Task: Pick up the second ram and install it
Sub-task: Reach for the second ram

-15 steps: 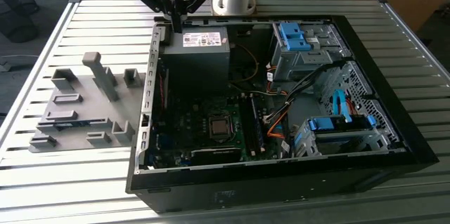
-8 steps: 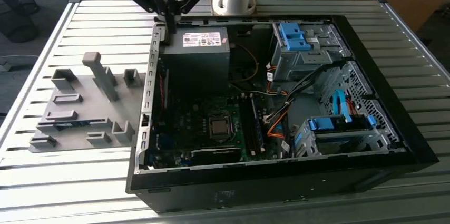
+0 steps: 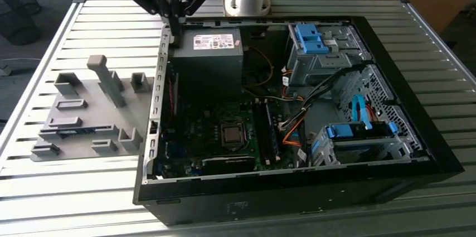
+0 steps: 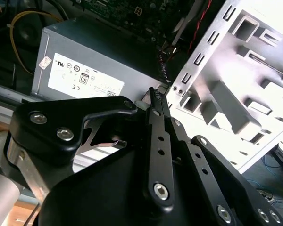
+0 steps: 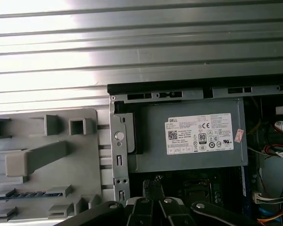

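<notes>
Ram (image 3: 78, 131), the second blue stick, stands on its long edge in the grey holder plate (image 3: 82, 93). Its long axis runs with the bench (image 3: 97, 19) slats, from the exterior view's left to its right. In the first wrist view I see it (image 5: 30, 193) bracketed by grey blocks at both ends. The case wall (image 3: 158, 81) rises just beside the plate. My pincer (image 3: 176, 25) hangs well apart from it by the power supply (image 3: 208, 53), tips pressed together on nothing.

- In the exterior view we look down on the whole computer case (image 3: 297, 192).
- In both wrist views we look past the gripper (image 5: 152, 181), close on the power supply (image 5: 188, 160).
</notes>
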Controlling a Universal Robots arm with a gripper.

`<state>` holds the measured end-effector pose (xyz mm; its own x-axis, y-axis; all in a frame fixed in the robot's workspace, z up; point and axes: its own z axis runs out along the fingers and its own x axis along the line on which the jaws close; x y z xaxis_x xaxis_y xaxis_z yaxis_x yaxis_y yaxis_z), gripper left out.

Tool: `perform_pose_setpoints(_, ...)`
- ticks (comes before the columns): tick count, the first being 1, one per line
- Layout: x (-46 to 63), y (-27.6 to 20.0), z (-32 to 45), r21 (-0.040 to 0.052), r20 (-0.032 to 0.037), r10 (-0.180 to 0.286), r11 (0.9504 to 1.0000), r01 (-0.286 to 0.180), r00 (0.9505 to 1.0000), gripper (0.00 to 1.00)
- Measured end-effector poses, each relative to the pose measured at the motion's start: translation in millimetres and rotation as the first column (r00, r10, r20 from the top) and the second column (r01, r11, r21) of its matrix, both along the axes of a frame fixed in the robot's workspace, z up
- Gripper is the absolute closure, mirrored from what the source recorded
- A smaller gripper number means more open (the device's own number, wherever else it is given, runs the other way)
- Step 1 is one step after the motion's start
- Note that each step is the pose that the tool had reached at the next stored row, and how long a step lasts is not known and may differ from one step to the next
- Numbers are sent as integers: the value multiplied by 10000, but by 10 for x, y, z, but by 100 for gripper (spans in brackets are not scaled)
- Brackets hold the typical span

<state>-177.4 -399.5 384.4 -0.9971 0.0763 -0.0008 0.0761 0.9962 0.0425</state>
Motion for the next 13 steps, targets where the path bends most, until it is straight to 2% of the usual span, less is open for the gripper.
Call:
perform_pose_setpoints(6, -60, -10, -9, 1, -15, 0, 10000, 0, 10000, 89)
perform_pose_setpoints(13, -133, -42, -21, 0, -22, 0, 10000, 0, 10000, 89)
